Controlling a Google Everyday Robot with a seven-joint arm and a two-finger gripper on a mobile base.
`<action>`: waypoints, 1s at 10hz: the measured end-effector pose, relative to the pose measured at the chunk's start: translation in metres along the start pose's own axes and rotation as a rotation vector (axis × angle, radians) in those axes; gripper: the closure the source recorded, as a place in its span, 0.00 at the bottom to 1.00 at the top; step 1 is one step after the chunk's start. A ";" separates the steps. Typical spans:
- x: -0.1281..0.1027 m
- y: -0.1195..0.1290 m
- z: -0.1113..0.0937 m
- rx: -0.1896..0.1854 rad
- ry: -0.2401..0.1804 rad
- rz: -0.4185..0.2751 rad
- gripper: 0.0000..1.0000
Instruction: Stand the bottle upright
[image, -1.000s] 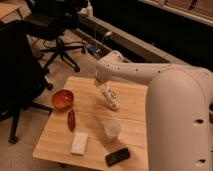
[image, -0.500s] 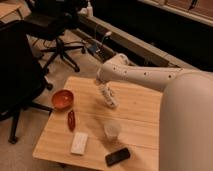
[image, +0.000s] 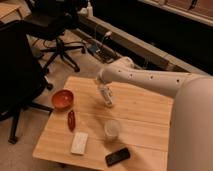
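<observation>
The slim whitish bottle hangs at the end of my arm over the back middle of the wooden table. It is nearly upright, leaning a little, with its lower end close to the tabletop. My gripper is at the bottle's upper part and holds it. The white arm reaches in from the right.
A red bowl sits at the table's left, with a small red object in front of it. A flat white block, a round white cup and a dark phone lie near the front. Black office chairs stand to the left and behind.
The arm has swung lower and straighter across the table. The bottle in the gripper has shifted slightly left and stands more upright than before.
</observation>
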 end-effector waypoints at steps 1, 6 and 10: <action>-0.001 -0.001 -0.002 -0.001 -0.030 0.013 0.98; -0.004 0.010 -0.010 -0.054 -0.176 0.061 0.98; -0.006 0.012 -0.019 -0.068 -0.255 0.027 0.98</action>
